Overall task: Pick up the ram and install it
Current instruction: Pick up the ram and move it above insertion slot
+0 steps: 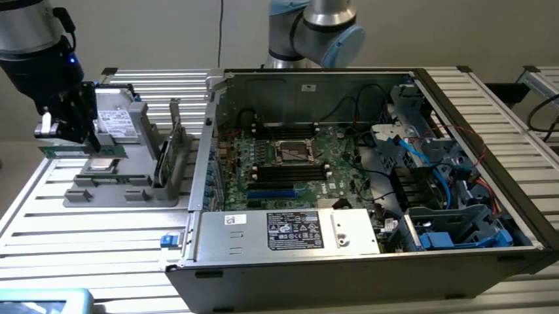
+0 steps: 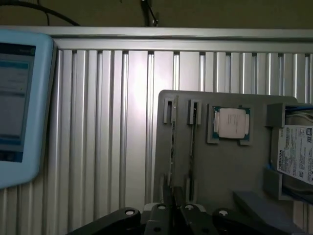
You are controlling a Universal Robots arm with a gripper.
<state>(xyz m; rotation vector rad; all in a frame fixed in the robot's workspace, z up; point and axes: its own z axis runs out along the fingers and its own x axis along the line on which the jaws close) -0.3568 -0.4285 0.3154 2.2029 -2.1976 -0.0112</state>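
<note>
The ram (image 1: pixel 83 152) is a slim green stick lying level. It hangs just above the grey holder tray (image 1: pixel 131 180) at the exterior view's left, and its near end juts past the tray's edge. My gripper (image 1: pixel 77 142) is shut on the ram from above. In the wrist view my gripper (image 2: pixel 173 208) is closed, and the ram (image 2: pixel 172 147) shows edge-on as a thin dark line running away from it over the tray (image 2: pixel 220 166). The open computer case (image 1: pixel 349 261) lies to the exterior view's right, and black memory slots (image 1: pixel 288 171) sit on its green motherboard.
The tray also carries a square silver processor (image 2: pixel 231 122), a labelled drive (image 2: pixel 296 154), a second narrow slot (image 2: pixel 192 142) and upright plates (image 1: pixel 177 140). A second arm's base (image 1: pixel 316 33) stands behind the case. A blue-framed tablet (image 2: pixel 19 103) lies on the slatted table.
</note>
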